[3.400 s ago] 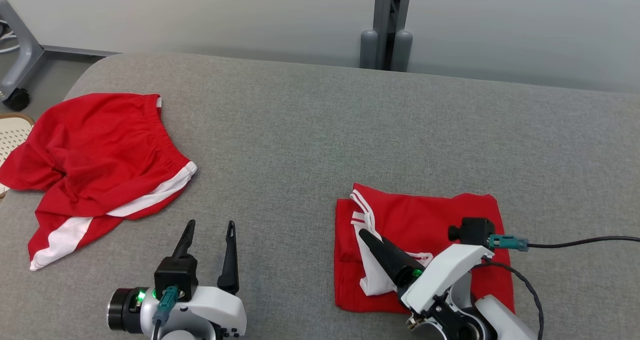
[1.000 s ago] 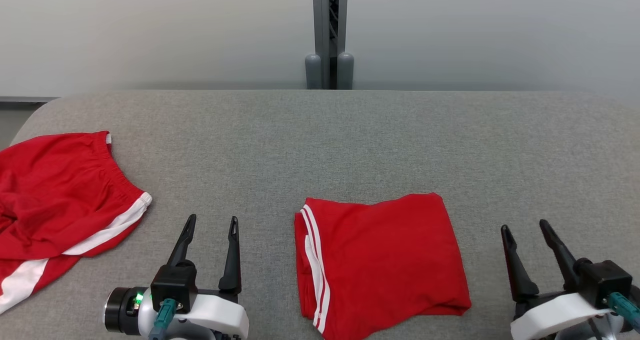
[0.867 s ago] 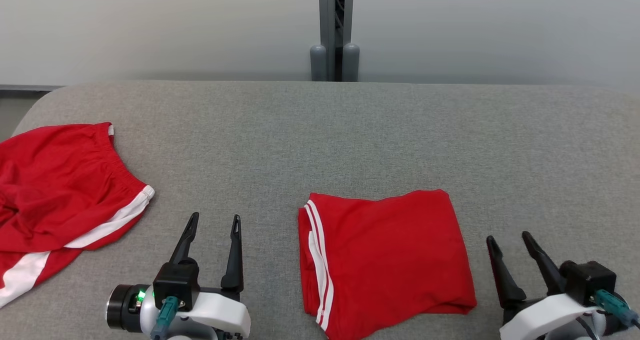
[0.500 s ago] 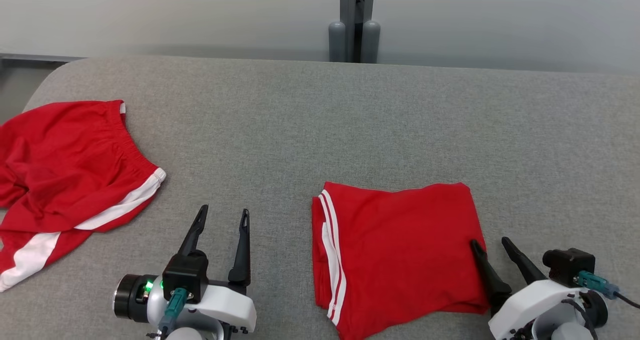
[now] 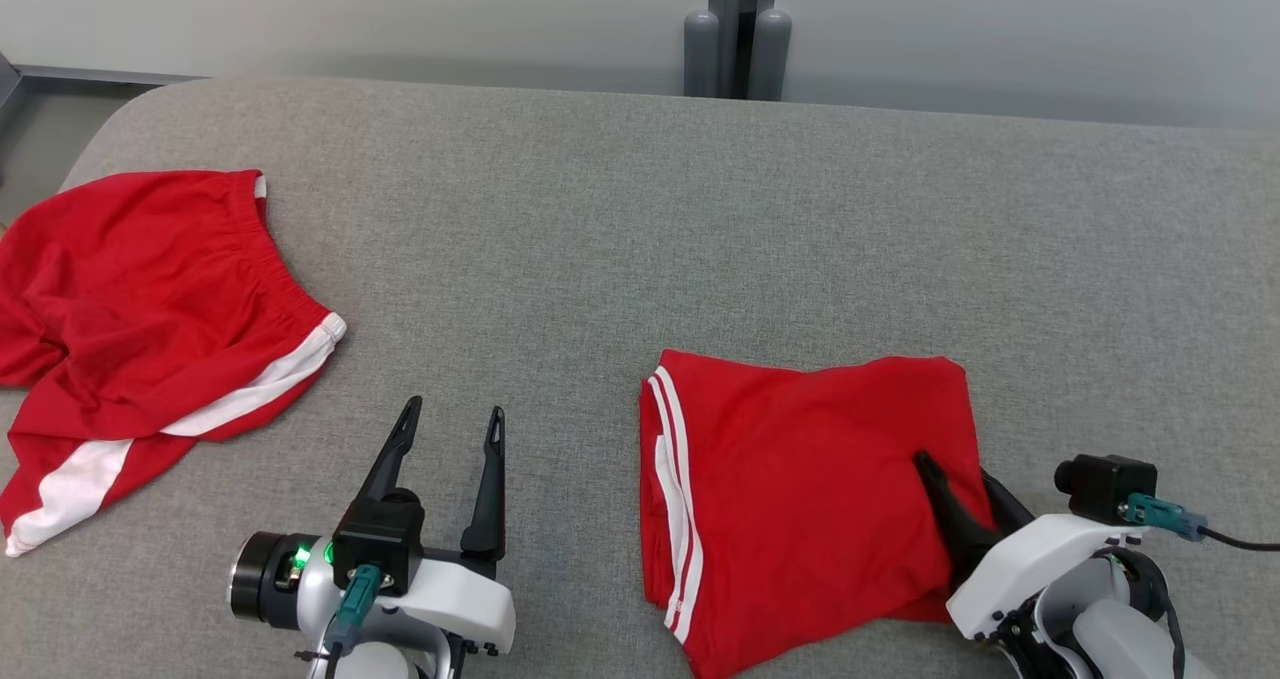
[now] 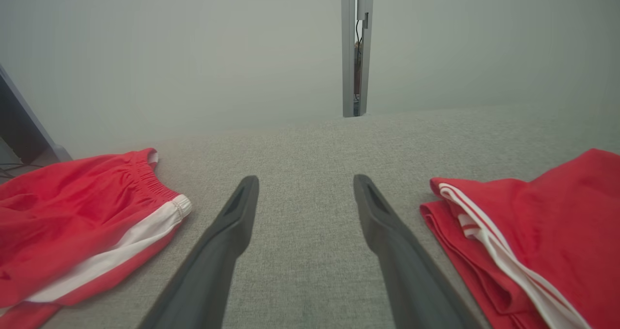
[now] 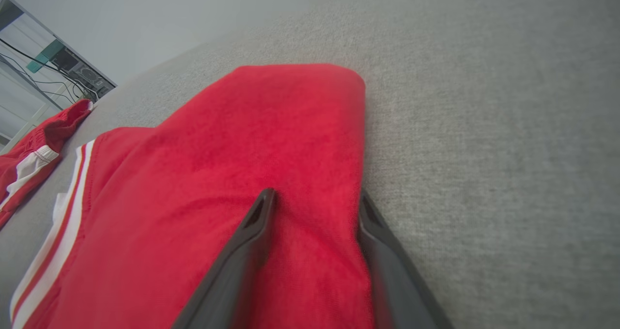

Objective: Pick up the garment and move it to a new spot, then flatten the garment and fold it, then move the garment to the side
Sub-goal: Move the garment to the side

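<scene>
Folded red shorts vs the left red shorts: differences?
Folded shorts lie as a compact rectangle; left shorts lie spread and rumpled. Folded shorts show thin white stripes; left shorts a broad white band. The right gripper straddles the folded shorts' edge; left shorts lie untouched. Both red, on grey surface.

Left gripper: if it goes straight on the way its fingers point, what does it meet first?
The way looks free: ahead of the left gripper lies bare grey table, folded garment to its right, loose garment to its left. Far beyond stands a post; depth unclear.
</scene>
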Robot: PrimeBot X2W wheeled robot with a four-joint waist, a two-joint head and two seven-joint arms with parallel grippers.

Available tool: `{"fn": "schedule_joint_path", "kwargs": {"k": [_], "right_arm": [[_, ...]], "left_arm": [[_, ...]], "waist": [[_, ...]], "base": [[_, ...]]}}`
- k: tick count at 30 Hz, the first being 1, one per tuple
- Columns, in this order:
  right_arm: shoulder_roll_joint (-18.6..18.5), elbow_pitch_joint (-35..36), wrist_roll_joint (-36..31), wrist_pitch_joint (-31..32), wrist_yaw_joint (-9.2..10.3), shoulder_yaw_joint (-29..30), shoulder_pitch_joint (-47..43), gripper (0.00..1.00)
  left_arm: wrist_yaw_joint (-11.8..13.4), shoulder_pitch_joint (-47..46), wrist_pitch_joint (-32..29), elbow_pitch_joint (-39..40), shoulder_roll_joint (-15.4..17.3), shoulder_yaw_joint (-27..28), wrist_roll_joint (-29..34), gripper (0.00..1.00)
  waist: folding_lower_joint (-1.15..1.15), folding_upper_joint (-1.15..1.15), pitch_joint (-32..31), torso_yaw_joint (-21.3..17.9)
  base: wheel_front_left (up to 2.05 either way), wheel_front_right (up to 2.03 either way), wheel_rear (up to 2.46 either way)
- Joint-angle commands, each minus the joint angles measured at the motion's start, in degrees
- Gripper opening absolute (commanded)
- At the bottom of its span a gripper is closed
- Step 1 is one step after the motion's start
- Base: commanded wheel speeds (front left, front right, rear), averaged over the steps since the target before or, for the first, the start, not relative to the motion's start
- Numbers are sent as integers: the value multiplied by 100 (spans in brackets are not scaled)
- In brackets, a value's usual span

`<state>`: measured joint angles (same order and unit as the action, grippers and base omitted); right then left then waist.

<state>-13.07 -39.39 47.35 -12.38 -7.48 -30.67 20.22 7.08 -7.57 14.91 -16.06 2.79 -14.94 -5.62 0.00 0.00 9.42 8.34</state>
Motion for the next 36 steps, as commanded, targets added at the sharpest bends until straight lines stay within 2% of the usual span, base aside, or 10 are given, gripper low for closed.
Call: {"fn": "schedule_joint_path", "kwargs": {"k": [1, 6, 11, 19, 28, 31, 36], "right_arm": [[-47, -56, 107, -19, -3, -135, 45, 0], [-202, -168, 97, -109, -2, -385, 229, 0], [-536, -273, -123, -176, 1, -784, 559, 0], [-1457, -185, -380, 27, 14, -1432, 1279, 0], [-2463, -244, 8, 198, 13, -1461, 1814, 0], [-2837, -446, -65, 214, 14, -1488, 1980, 0], [-3253, -789, -169, 90, 13, -1304, 2404, 0]], "left_arm": [[-16, -123, 24, 2, 22, 2, 32, 100], [-10, -149, 24, 15, 21, 12, 43, 100], [-49, -215, 24, 66, 19, -20, 78, 100], [-140, -682, 25, 165, 21, -198, 273, 100], [-78, -1261, 24, 410, 23, -247, 253, 100], [-61, -1426, 24, 533, 24, -330, 216, 100], [-15, -1688, 24, 708, 25, -469, 188, 100]], "waist": [[0, 0, 27, 6], [0, 0, 69, -16], [0, 0, 207, -146], [0, 0, 720, -501], [0, 0, 1344, -866], [0, 0, 1605, -912], [0, 0, 2072, -920]], "base": [[0, 0, 0], [0, 0, 0], [0, 0, 0], [0, 0, 0], [0, 0, 0], [0, 0, 0], [0, 0, 0]]}}
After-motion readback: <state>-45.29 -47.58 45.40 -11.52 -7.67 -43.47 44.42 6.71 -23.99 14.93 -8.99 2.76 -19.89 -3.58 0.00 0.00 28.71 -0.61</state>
